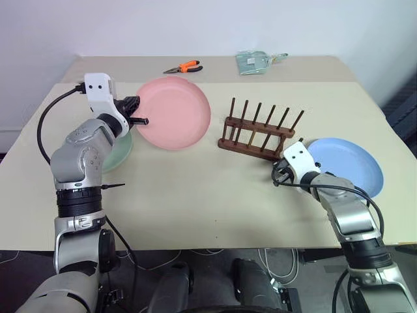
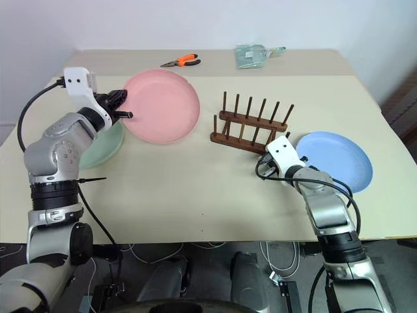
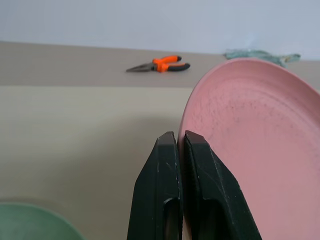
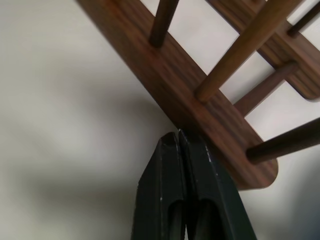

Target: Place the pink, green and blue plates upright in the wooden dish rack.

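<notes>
While the wooden dish rack stands empty at mid-tabletop, your left gripper has its jaws clenched on the rim of the pink plate, lifted and tilted just left of the rack; the green plate lies flat beneath that arm; the blue plate lies flat to the rack's right; your right gripper has its jaws pressed together on nothing, tips against the rack's near rail, likely steadying it. Judge the plates light, stiff and smooth, apt to swing in a rim pinch; grip the edge firmly. Orange pliers and a plastic packet lie at the tabletop's far edge.
</notes>
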